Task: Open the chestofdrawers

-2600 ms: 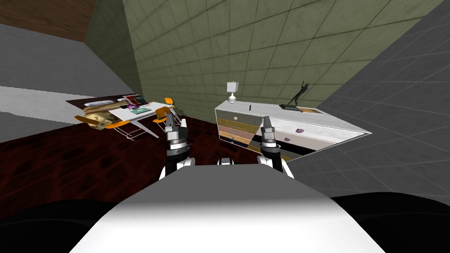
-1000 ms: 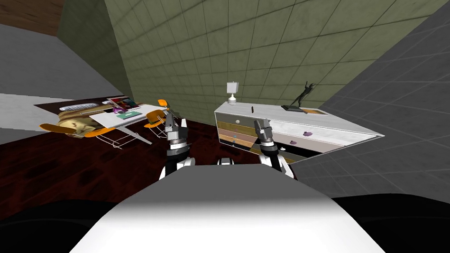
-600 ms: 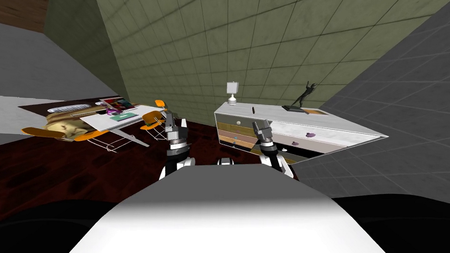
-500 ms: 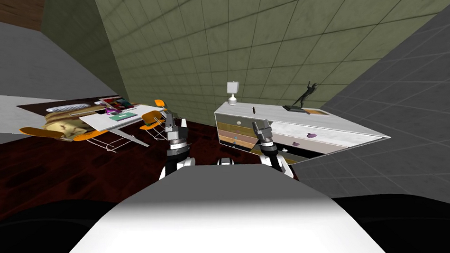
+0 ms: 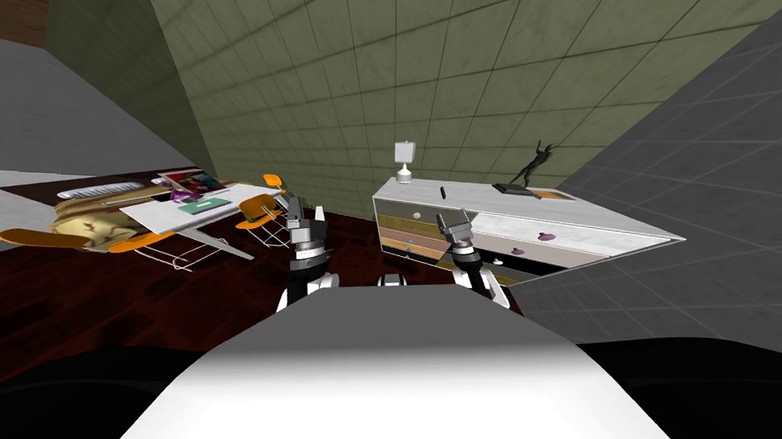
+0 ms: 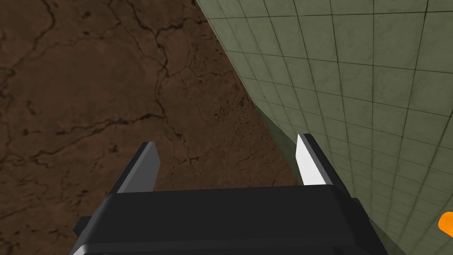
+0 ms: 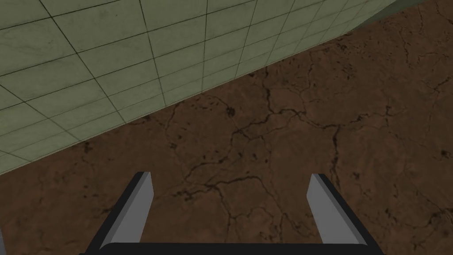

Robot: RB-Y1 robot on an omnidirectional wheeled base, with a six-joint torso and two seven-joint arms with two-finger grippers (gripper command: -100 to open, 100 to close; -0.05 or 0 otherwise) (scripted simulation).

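the right gripper (image 5: 455, 221) is released, fingers spread and pointing up. the chest (image 5: 504, 226) stands just beyond it, its coloured drawers right behind the fingers. the left gripper (image 5: 296, 209) is released too, between the chest and a table (image 5: 192, 208).

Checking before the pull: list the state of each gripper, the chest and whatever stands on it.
left gripper: open, empty.
right gripper: open, empty.
chest of drawers: drawers look shut, no gripper on a knob.
lamp: upright on the chest top.
statuette: upright on the chest top.
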